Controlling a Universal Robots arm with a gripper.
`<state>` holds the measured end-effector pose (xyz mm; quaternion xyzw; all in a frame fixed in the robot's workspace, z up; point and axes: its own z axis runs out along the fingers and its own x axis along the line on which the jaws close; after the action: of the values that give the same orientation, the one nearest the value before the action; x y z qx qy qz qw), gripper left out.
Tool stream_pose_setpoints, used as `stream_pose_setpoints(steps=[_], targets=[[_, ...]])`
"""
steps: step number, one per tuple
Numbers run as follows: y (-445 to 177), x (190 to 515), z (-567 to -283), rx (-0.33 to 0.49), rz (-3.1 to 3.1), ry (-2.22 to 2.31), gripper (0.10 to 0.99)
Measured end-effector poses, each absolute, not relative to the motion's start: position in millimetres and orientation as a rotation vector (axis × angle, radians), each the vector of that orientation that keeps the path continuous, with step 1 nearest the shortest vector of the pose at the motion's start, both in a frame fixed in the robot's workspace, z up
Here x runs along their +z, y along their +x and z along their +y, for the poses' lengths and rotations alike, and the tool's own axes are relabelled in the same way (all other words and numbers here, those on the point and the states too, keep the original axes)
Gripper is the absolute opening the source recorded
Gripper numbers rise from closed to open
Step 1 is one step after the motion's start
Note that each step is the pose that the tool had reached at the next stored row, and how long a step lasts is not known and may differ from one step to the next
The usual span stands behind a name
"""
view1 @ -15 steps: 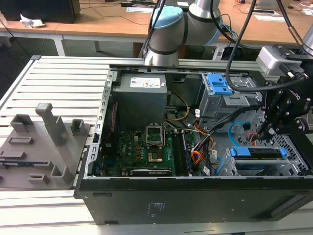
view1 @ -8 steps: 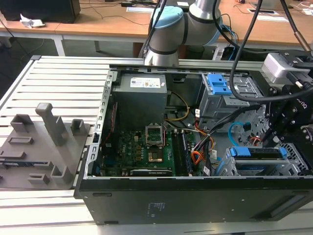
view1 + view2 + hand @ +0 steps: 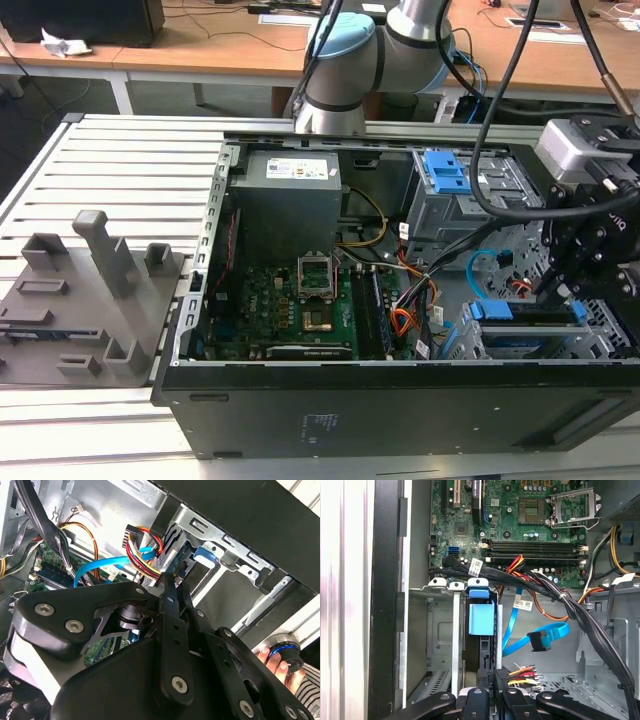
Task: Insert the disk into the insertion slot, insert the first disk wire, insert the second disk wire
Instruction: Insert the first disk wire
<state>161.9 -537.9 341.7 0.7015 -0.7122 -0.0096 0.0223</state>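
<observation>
Nearest the exterior view's lens runs the black outer wall of the computer case (image 3: 400,410), its top rim a straight edge across the scene. At the exterior view's left a grey fixture block (image 3: 90,290) sits on the slatted surface (image 3: 130,160), with bare slats free behind it. Inside the case, the motherboard (image 3: 300,300) lies flat below the grey power supply (image 3: 290,195), and the robot arm (image 3: 340,60) rises beyond the far rim. Further right, dark cables cross toward the taller bay with blue latches (image 3: 445,175).

Right again, close against the near wall, the insertion slot (image 3: 442,635) holds the disk (image 3: 481,652), which sits snug between the cage's sheet-metal edges with its blue tab at the inner end. Beside it the second disk wire (image 3: 540,640) loops loosely over open, bare case floor, its black plug free and apart from the disk.

At the exterior view's right the jaws hang over the slot's outer end. They are clenched on the black plug of the first disk wire (image 3: 520,672), the fingertips (image 3: 169,592) pinched close together. The plug is just at the disk's end. Whether it is seated there I cannot tell.
</observation>
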Motion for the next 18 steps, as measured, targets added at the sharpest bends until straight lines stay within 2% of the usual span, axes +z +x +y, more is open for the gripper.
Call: stream_pose_setpoints(steps=[18], targets=[[166.2, 333.0, -543.3, -0.037, -2.207, 2.175, 0.169]])
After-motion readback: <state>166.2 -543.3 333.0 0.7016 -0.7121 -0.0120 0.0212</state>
